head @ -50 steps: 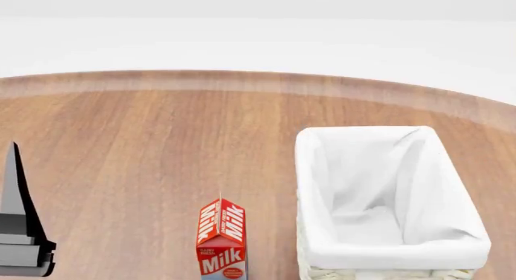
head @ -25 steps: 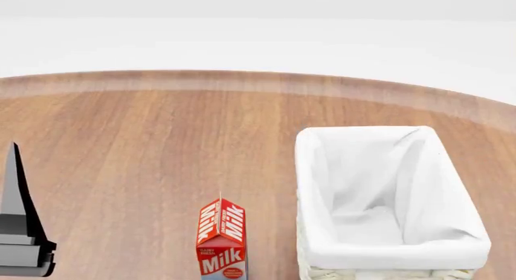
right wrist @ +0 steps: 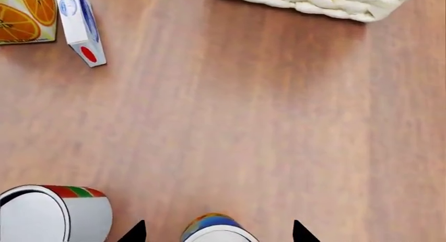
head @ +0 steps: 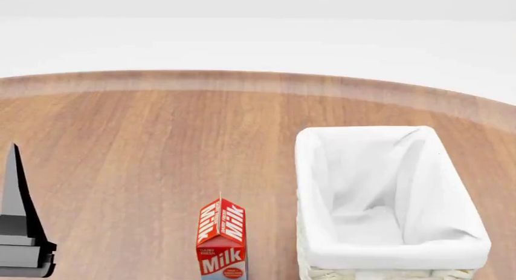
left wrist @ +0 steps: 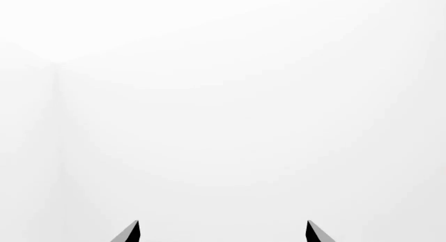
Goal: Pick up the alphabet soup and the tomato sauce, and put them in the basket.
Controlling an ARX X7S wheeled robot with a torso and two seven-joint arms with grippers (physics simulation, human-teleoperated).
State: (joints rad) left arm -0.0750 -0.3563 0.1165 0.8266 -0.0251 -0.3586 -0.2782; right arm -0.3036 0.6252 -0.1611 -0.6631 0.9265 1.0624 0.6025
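Alphabet soup (right wrist: 217, 227) is showing only in the right wrist view: a silvery lid with a blue and orange rim, lying directly between the two dark fingertips of the right gripper (right wrist: 217, 232). Those fingertips are standing apart, one on each side of the can, and contact with it cannot be confirmed. Tomato sauce (right wrist: 56, 213) is standing just beside the alphabet soup on the wooden table (right wrist: 265, 122), white lid facing the camera, red and green band showing at its top edge.

Basket (head: 387, 201) is sitting well apart from the alphabet soup, across a stretch of bare wood; in the right wrist view only its woven cream wall (right wrist: 320, 1) is showing. In the head view the basket is displaying its white cloth lining, and no can is visible inside.

Milk carton (head: 222, 237), red with white lettering, is standing upright just beside the basket in the head view. In the right wrist view a white and blue carton (right wrist: 80, 27) is appearing beyond the tomato sauce, with an orange-printed carton (right wrist: 26, 14) next to it.

Left gripper (left wrist: 221, 232) is pointing at blank white background; its two fingertips are spread wide with nothing between them. A dark grey finger (head: 18, 219) of it is rising far from the basket, beyond the milk carton.
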